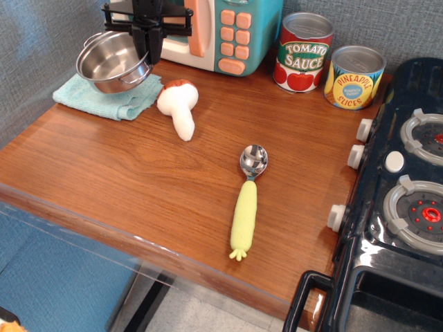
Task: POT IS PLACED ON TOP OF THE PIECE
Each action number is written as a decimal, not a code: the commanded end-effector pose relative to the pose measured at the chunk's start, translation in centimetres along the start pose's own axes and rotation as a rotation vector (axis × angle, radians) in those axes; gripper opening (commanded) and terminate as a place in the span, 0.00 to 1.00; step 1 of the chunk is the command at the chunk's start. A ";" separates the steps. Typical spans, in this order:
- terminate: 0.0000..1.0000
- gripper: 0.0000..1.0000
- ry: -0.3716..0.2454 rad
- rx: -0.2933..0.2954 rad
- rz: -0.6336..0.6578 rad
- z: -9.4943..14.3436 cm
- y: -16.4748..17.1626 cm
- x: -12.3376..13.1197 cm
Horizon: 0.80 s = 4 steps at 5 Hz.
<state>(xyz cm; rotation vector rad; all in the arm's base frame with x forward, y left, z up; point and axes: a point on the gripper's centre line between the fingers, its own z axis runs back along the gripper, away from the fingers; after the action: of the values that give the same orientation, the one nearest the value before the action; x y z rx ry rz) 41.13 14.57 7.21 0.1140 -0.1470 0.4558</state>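
Hand (147, 43) sits at the pot's right rim, black fingers clamped on the rim wall, so the pot (112, 62) is carried by one edge. That edge grip explains the tilt: the pot leans with its open mouth turned toward the camera, far side higher. Cannot tell whether its bottom touches anything or hangs just above.

Landmark is the towel (107, 95), the teal folded cloth at the back left of the wooden surface (173, 187). Pot is over the towel's back half, covering most of it; only the towel's front strip and right corner show. Judgement: this is the lowering step, pot already lined up over the towel, task nearly done; what remains is leveling the pot, setting it down and letting go of the rim.

Mushroom toy (178, 107) lies just right of the towel, its cap near the towel's right corner, clear of the pot. Toy microwave (225, 31) stands behind and right of the towel, close behind the hand, so little room at the back. Spoon (247, 200) with yellow handle lies well apart, to the front right of the towel. Tomato sauce can (303, 52) and pineapple can (354, 77) stand far right of the towel by the wall, toy stove (408, 194) beyond them.

Risk, as a guess: a tilted release on soft cloth may let the pot rock or slide toward the mushroom toy.
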 end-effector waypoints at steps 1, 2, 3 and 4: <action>0.00 0.00 -0.030 0.030 0.043 0.4 1.5 1.9; 0.00 0.00 -0.021 0.042 0.056 0.1 1.8 2.1; 0.00 1.00 -0.008 0.038 0.050 0.2 1.8 2.0; 0.00 1.00 -0.047 0.027 0.012 1.5 1.6 1.7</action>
<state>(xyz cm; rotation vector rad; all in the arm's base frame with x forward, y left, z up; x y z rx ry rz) 41.25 15.98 4.50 0.1332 -0.0757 0.4592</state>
